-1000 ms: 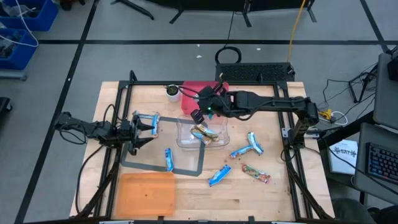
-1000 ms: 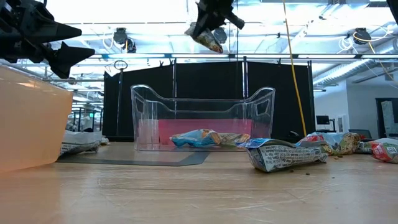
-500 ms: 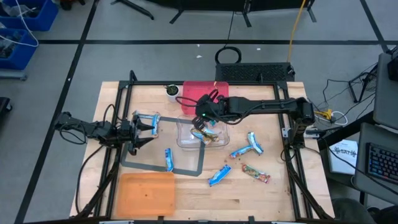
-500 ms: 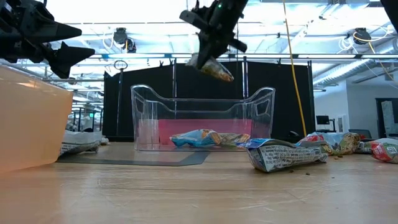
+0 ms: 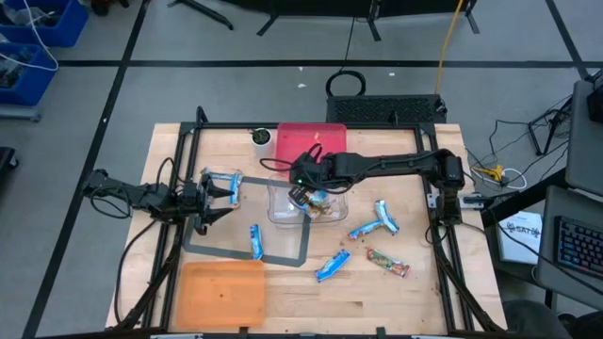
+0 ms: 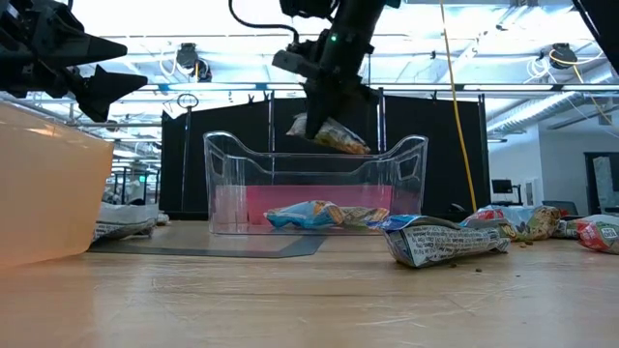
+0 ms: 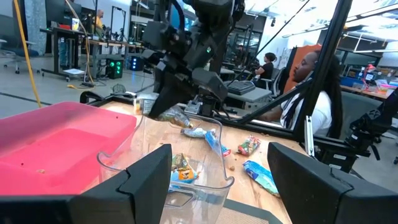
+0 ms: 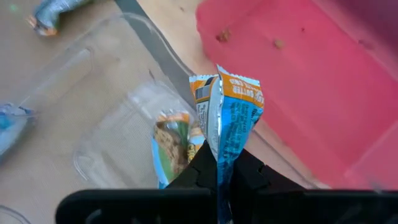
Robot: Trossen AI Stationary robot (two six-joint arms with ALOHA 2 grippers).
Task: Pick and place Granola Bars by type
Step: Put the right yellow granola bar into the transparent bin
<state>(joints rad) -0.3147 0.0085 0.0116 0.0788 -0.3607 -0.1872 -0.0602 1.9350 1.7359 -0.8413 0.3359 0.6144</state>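
Note:
My right gripper hangs over the clear bin at the table's middle, shut on a blue-and-orange granola bar. In the low view the bar hangs at the height of the bin's rim. Two or more bars lie on the bin's floor. More bars lie on the table. My left gripper waits open at the table's left, level, above blue bars on a grey mat. My right gripper pinches the bar's upper part between its two fingers. The fingers slant down from the table's right side. The bar sticks out beyond the fingertips, tilted, lifted clear over the clear bin's inside.
A red bin stands just behind the clear one, with a white cup to its left. An orange bin sits at the near left. A black frame borders the table. People sit beyond the table.
My right gripper has come down and toward the near edge with the bar, tipping further downward. The bar has moved from well above the clear bin to the level of its rim. The gripper stays shut on it.

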